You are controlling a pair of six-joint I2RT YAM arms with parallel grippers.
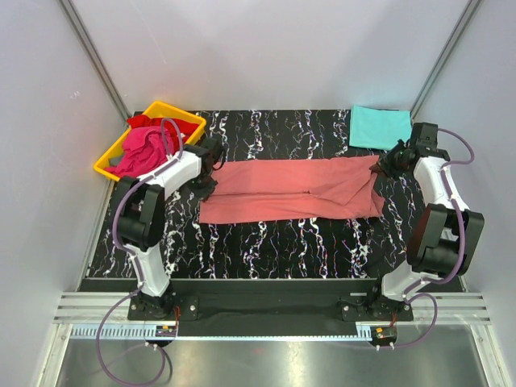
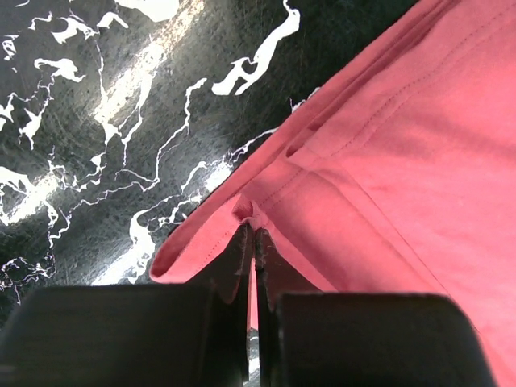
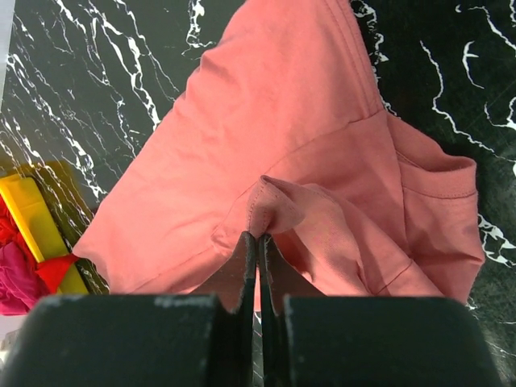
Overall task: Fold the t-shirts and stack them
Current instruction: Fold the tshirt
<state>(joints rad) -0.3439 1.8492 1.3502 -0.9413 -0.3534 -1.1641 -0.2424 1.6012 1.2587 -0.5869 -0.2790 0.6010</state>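
Top external: one salmon-pink t-shirt (image 1: pixel 290 189) is spread across the table (image 1: pixel 282 242), and one turquoise t-shirt (image 1: pixel 379 126) is folded at the far right. One magenta t-shirt (image 1: pixel 145 151) and one red t-shirt (image 1: pixel 145 122) are held in the yellow tray (image 1: pixel 181 113). The salmon-pink ends are clamped by the left pincer (image 2: pixel 251 242) and the right pincer (image 3: pixel 258 242).

Four t-shirts: salmon-pink (image 1: pixel 290 189), turquoise (image 1: pixel 380 126), magenta (image 1: pixel 139 153), red (image 1: pixel 145 121); one yellow tray (image 1: pixel 184 113); two arms (image 1: pixel 149 210) (image 1: pixel 439 205).

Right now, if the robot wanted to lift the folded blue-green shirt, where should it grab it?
Probably its near edge, from the front, with the right end effector once it frees the salmon-pink shirt. The turquoise shirt lies flat and folded in the far right corner, so only its edges offer a pinch.
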